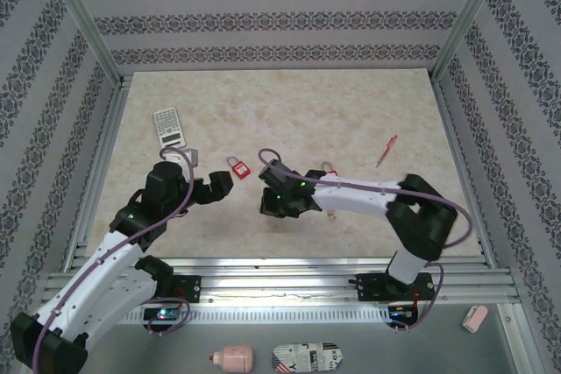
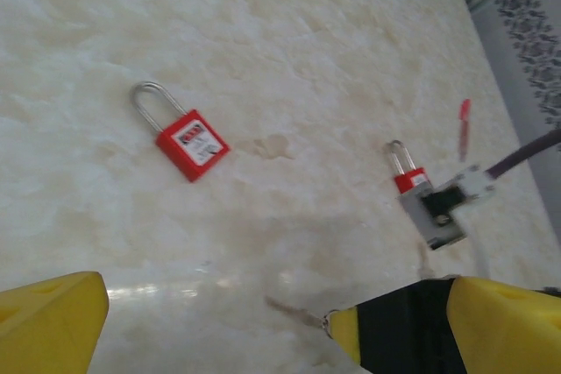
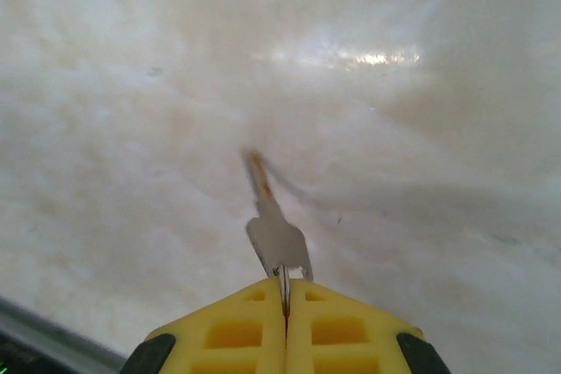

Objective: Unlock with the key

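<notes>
Two red locks flat on table (image 1: 368, 102): left padlock (image 1: 237, 166) just ahead of L gripper (image 1: 219, 188), right padlock (image 1: 329, 168) beside R arm's forearm. L gripper spread wide, nothing betw. its fingers. R gripper (image 3: 286, 291) clenched tight on key (image 3: 279, 238) at the bow, blade sticking fwd over bare tabletop, nearer the bases than both locks, touching neither. Further back: calculator (image 1: 168, 127) at left, red pen (image 1: 387, 150) at right.
</notes>
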Robot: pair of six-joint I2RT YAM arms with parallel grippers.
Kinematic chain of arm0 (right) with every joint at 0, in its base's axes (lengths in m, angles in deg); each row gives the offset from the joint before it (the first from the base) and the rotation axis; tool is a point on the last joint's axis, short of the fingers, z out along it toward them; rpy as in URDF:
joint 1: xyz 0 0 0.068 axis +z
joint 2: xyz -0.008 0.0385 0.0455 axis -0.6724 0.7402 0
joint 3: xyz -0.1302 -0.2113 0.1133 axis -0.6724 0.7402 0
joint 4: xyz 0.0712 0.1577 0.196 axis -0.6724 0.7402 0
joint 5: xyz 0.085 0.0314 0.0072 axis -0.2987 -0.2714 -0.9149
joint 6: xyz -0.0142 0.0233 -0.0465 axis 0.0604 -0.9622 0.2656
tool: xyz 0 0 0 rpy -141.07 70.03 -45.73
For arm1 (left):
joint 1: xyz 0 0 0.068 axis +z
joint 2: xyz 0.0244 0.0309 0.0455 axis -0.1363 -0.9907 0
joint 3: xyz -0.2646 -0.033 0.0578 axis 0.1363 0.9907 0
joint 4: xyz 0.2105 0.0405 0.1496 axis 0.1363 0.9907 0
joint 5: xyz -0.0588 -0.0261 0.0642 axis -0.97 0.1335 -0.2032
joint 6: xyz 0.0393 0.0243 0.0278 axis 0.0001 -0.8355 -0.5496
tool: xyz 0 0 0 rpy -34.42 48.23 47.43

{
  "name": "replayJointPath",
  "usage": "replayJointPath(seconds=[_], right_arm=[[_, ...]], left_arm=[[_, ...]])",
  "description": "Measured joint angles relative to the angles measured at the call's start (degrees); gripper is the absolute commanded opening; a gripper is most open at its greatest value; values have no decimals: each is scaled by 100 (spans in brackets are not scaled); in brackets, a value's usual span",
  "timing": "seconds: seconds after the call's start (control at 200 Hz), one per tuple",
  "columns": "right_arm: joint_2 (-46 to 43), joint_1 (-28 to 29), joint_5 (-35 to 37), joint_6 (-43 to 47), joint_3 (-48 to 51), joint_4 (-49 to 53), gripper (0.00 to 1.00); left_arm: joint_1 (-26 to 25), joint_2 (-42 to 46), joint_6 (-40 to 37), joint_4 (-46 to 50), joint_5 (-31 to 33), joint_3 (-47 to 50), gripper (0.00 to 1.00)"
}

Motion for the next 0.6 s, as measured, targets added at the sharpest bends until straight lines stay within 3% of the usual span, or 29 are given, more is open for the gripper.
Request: replayJointPath(seconds=[0.275,0.42,0.6], right_arm=[[-1871,-459,328,1060,-756,540,0],[-2138,-706,387,1591,-1202,793,0],[-2129,-793,356,1941,-1292,887,0]], left_arm=[[-490,-861,1893,-2420,-835,367,96],[-787,-1303,3123,-3888,-870,605,94],[-1062,-1486,4105,-4693,-743,627,95]])
